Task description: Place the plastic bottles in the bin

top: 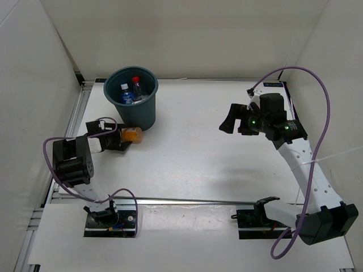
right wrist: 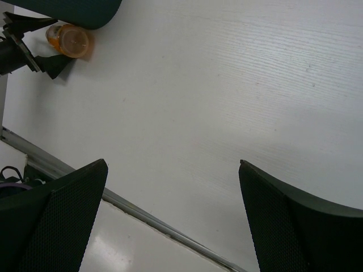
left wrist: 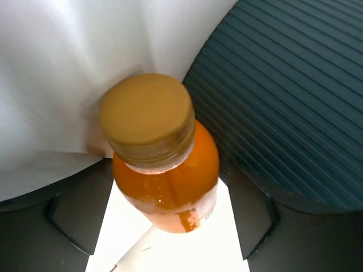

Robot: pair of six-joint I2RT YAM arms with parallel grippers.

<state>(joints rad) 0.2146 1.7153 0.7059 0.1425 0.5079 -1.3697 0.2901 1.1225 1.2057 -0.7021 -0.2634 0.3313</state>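
Orange bottle (left wrist: 164, 187) lies on its side on the white table (top: 198, 147), just beside the dark teal bin (top: 140, 113) at the far left. The left hand (top: 126, 136) has a finger on each side of this bottle, but I cannot tell if it is squeezing it. Inside the bin are a red cap bottle (top: 135, 81) and a white cap bottle (top: 125, 88). The right hand (right wrist: 173, 164) is wide and holds nothing, up over the far right of the table.
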